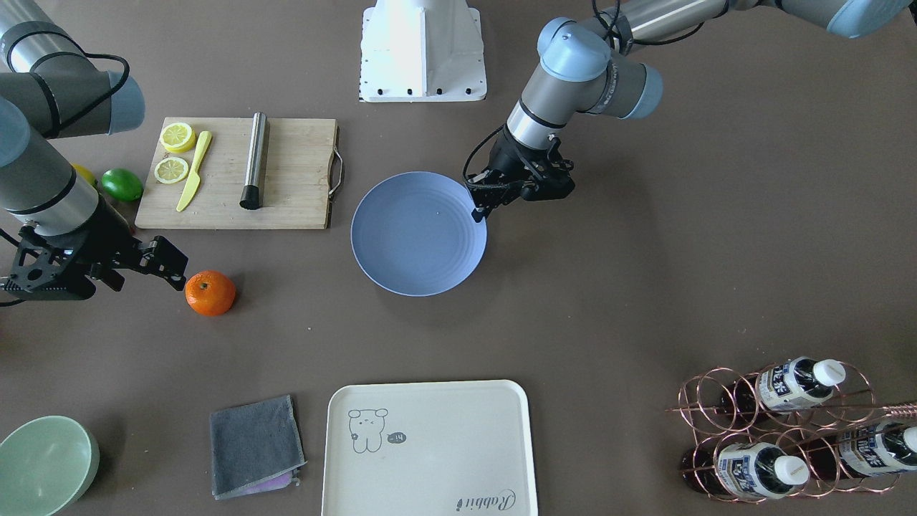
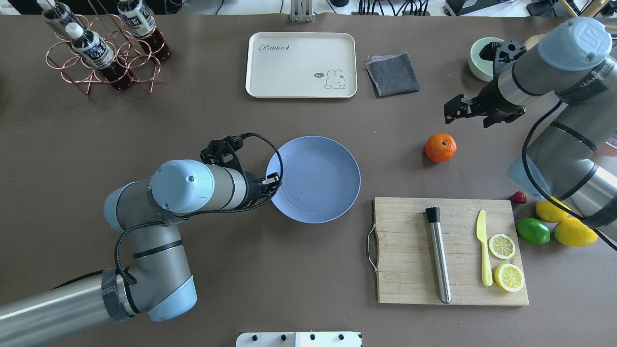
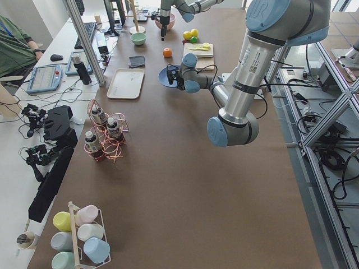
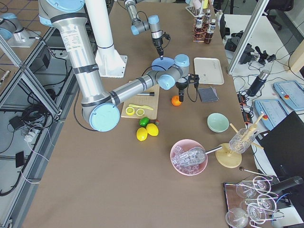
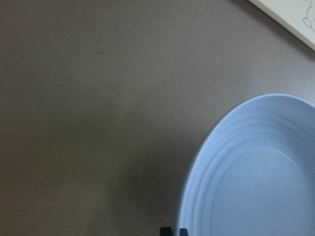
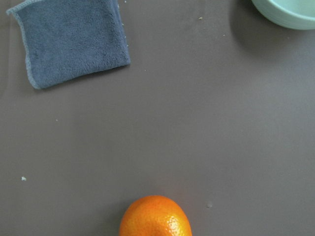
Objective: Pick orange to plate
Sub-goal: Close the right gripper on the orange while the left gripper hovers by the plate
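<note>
ORANGE ON TABLE, PLATE UNLOADED

**Reference.** All positions are given from the plate (image 2: pixel 318 185), a round blue dish held by its rim in the left gripper just above the brown table (image 2: pixel 241 270) in front of the robot. Its surface is bare.

**Task object.** The orange (image 2: pixel 440 147) rests on the table, well apart from the plate, on the plate's robot-right side and slightly farther from the robot. It is upright, stem dimple on top. Nothing touches it.

**Right gripper.** The right gripper (image 2: pixel 455 110) hangs above the table, beyond the orange as seen from the plate and near the fruit, without contact. Its fingers are spread and hold nothing. The right wrist view shows the orange at its lower edge, with no fingertip in the picture.

**Left gripper.** The left gripper (image 1: pixel 478 212) points down at the plate's robot-left rim. Its two fingertips (image 5: pixel 166 231) sit close together with only a thin gap. They pinch the rim.

**Other items.**
- Cutting board (image 2: pixel 409 241): robot-right of the plate and nearer the robot, just beside it. It carries a metal cylinder (image 2: pixel 438 255), a yellow knife (image 2: pixel 483 250) and two lemon slices (image 2: pixel 502 246).
- Lime (image 2: pixel 532 231) and two lemons (image 2: pixel 573 232): beyond the board from the plate.
- Cream tray (image 2: pixel 301 65): directly across the plate from the robot, well apart.
- Grey cloth (image 2: pixel 393 73): just beside the tray, on the orange's side.
- Green bowl (image 1: pixel 43 462): farther out than the cloth.
- Wire bottle rack (image 2: pixel 103 58): far corner on the plate's robot-left side
</note>
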{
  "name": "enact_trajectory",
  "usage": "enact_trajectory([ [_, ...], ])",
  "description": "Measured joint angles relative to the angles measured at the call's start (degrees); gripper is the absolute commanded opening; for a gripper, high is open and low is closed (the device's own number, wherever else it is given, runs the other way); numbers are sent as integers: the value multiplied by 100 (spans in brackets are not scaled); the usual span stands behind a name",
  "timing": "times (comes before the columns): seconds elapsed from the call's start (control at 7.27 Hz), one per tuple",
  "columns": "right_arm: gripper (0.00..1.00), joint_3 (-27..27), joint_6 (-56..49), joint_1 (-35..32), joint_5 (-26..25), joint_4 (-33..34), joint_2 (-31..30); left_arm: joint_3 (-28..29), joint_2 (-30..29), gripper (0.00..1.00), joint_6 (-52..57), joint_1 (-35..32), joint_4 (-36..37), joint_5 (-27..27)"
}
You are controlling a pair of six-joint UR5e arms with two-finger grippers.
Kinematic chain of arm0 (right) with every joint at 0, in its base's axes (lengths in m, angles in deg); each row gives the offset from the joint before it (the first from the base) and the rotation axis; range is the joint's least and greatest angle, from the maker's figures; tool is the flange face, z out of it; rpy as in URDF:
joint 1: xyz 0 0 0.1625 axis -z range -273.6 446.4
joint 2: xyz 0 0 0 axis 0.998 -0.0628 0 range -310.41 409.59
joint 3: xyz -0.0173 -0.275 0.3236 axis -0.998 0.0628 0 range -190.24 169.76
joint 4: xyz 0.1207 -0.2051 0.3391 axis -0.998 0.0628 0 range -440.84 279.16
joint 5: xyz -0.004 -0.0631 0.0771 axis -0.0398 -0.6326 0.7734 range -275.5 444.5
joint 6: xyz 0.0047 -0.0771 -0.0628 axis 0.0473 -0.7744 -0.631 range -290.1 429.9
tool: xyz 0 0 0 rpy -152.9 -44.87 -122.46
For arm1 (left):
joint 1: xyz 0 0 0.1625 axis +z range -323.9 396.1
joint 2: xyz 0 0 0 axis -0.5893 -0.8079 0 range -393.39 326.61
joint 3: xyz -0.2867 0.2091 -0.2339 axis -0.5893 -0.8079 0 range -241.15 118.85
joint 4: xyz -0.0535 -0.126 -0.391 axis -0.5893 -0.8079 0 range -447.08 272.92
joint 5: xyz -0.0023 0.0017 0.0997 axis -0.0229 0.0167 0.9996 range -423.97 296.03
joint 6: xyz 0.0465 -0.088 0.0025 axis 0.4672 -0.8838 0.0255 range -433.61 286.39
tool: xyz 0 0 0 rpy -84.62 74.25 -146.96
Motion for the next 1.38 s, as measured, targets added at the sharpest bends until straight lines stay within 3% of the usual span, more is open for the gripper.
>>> enact_trajectory([
  [0.55,100,13,290,261,-198,-16,52,109,-7,0,47,-116,-20,8],
  [0.69,100,21,297,295,-240,-14,52,106,3,30,68,-155,-20,-3],
  [0.83,100,31,300,328,-271,-10,51,92,20,98,167,-220,-16,-10],
  [1.38,100,442,298,540,-514,-179,191,-42,313,99,673,-466,-22,-33],
])
